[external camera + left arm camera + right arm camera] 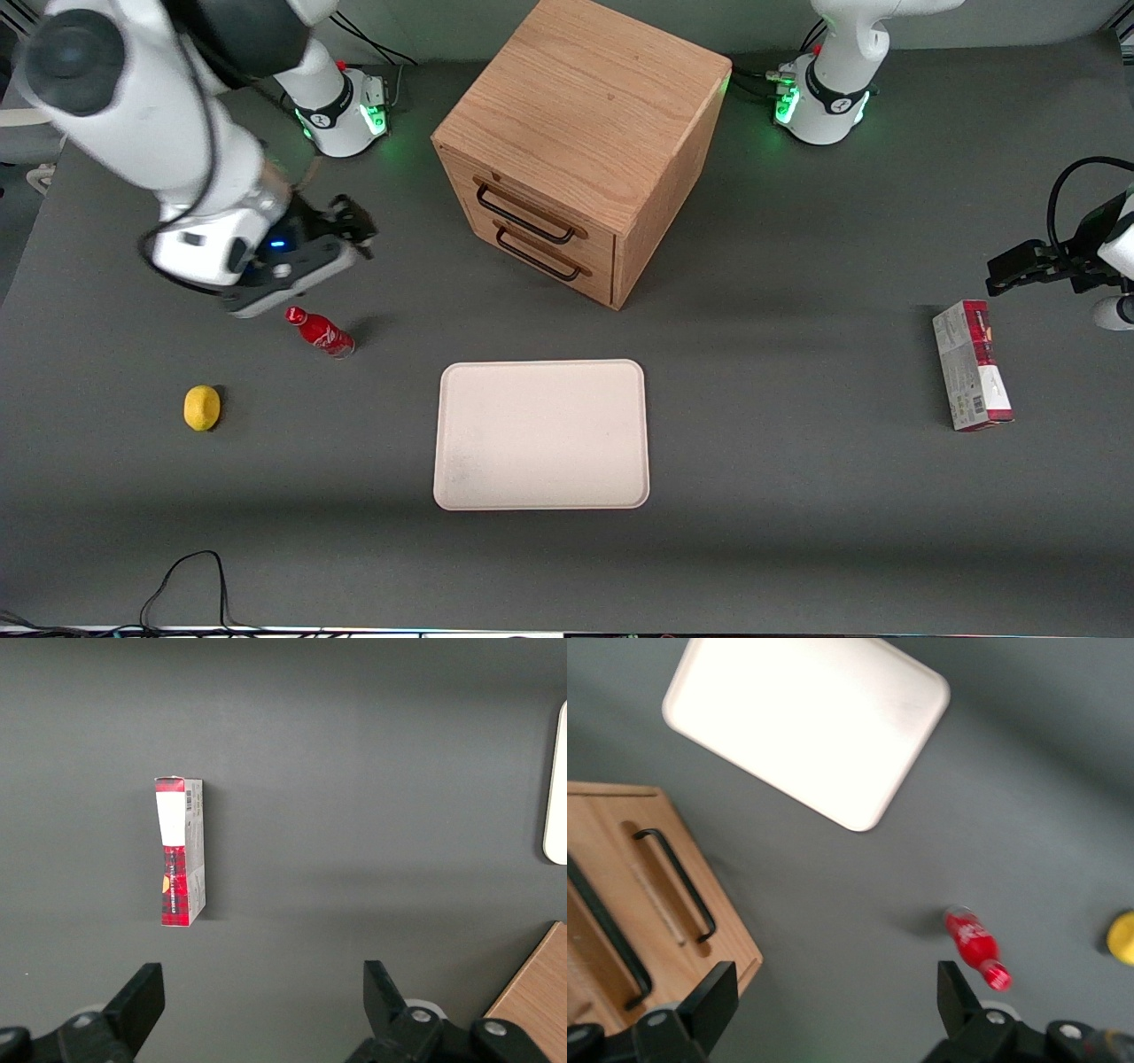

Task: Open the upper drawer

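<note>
I was in the approach step — gripper (359,232) hung w/ jaws wide open, empty, above the red soda bottle (321,331). Upper drawer (529,211) sat shut in the oak cabinet (580,142). Next, I judged: line up on its bar handle (523,213).

The cabinet (580,146) stands mid-desk (797,496), the tray (541,434) nearer the front camera. The gripper (354,232) hangs above the bottle (321,331), toward the working arm's end.
</note>
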You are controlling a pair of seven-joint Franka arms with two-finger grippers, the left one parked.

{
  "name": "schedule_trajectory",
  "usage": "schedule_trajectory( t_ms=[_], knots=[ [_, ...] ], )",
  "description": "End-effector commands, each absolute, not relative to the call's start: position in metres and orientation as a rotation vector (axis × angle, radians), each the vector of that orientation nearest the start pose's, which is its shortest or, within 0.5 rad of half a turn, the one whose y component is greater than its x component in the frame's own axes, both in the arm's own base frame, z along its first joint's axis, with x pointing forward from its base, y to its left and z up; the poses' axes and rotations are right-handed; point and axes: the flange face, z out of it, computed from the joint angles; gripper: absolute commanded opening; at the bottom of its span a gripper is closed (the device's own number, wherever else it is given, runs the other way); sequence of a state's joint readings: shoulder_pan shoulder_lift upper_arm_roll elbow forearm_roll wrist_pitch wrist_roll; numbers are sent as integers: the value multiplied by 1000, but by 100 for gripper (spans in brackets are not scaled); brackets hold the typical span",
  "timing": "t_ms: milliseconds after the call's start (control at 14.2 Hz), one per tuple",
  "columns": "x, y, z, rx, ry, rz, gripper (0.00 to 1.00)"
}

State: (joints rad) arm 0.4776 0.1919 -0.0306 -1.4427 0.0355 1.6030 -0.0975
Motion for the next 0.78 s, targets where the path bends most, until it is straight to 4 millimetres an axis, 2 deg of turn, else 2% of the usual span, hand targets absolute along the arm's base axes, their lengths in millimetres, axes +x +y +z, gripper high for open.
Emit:
schedule_trajectory(
  t_ms=[0, 141, 212, 353, 495, 707],
  knots=[
    [540, 322, 569, -2953, -975, 51, 100],
    [523, 358, 556, -2900, -1143, 74, 100],
    [518, 369, 551, -2846, -1273, 74, 100],
    [516, 376, 543, -2757, -1447, 85, 100],
    [508, 381, 533, -2743, -1476, 111, 100],
    [481, 413, 523, -2694, -1565, 93, 100]
  ],
)
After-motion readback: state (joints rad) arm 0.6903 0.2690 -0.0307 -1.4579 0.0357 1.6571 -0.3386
